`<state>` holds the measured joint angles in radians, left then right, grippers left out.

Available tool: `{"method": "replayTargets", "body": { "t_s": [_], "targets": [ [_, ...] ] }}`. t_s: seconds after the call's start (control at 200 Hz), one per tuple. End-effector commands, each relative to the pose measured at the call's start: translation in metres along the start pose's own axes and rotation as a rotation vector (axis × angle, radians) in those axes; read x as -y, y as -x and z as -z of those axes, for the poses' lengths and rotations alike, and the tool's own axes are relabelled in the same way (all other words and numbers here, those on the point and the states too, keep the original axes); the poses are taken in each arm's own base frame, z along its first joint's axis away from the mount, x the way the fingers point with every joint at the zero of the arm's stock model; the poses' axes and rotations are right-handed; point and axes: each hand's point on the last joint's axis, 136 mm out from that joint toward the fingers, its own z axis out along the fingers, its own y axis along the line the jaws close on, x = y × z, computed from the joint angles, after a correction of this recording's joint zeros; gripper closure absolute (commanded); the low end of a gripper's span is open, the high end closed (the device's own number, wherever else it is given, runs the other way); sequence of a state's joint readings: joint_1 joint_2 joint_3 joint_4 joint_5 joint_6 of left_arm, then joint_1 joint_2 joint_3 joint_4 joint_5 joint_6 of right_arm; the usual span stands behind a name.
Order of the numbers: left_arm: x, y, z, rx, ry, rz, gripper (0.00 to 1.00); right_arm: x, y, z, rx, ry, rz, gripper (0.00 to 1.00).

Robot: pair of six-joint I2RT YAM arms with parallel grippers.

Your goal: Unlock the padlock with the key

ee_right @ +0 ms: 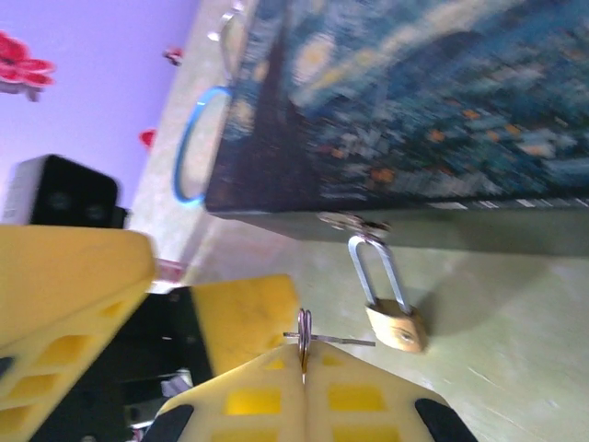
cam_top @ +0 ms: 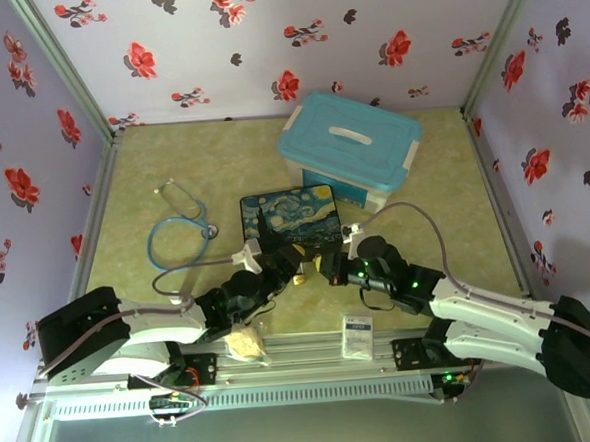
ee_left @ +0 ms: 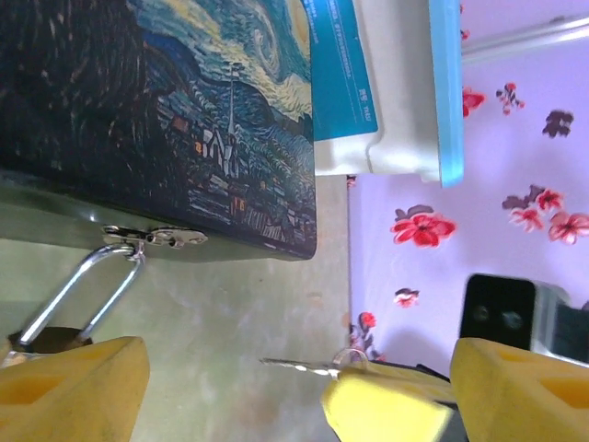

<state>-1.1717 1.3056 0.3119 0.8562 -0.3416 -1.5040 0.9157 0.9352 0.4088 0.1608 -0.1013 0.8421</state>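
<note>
Approach to the keyhole. The right fingers (ee_right: 359, 396), pressed together, pinch the key (ee_right: 324, 339) by its bow, blade aimed at the padlock (ee_right: 396, 322), which hangs from the painted box (ee_right: 414, 110) by its clasp (ee_right: 354, 223) (body resting on the desk (ee_right: 515, 350), toward the near edge). The left fingers (ee_left: 74, 387), spread, wait beside it, probably to steady it.

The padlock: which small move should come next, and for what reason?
Probably shift the open left gripper sideways to bracket the padlock: it is unheld, hooked through the box's clasp, beside one left finger. The right gripper pinches the key, tip short of it.
</note>
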Motion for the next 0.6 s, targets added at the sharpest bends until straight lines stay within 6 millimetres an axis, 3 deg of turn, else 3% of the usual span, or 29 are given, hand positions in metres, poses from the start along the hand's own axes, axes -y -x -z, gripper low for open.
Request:
{"method": "replayTargets", "body": {
  "t_s": [0.0,0.195,0.275,0.44,0.595],
  "targets": [
    [0.048,0.002,-0.004,0.023,-0.135,0.116,0.12,-0.034,0.016,0.003,0.05,0.146,0.065,1.0],
    [0.065,0.002,-0.006,0.021,-0.17,0.15,0.11,-0.054,0.012,0.001,0.063,0.246,0.096,1.0],
    [0.061,-0.001,-0.006,0.008,-0.147,0.162,0.11,-0.058,0.01,0.001,0.071,0.277,0.106,1.0],
    [0.047,0.002,-0.002,0.021,-0.14,0.213,0.11,-0.053,0.007,0.0,0.078,0.273,0.11,1.0],
    [0.053,0.002,-0.003,0.022,-0.183,0.225,0.18,-0.051,-0.005,-0.006,0.04,0.288,0.116,1.0]
  ]
}}
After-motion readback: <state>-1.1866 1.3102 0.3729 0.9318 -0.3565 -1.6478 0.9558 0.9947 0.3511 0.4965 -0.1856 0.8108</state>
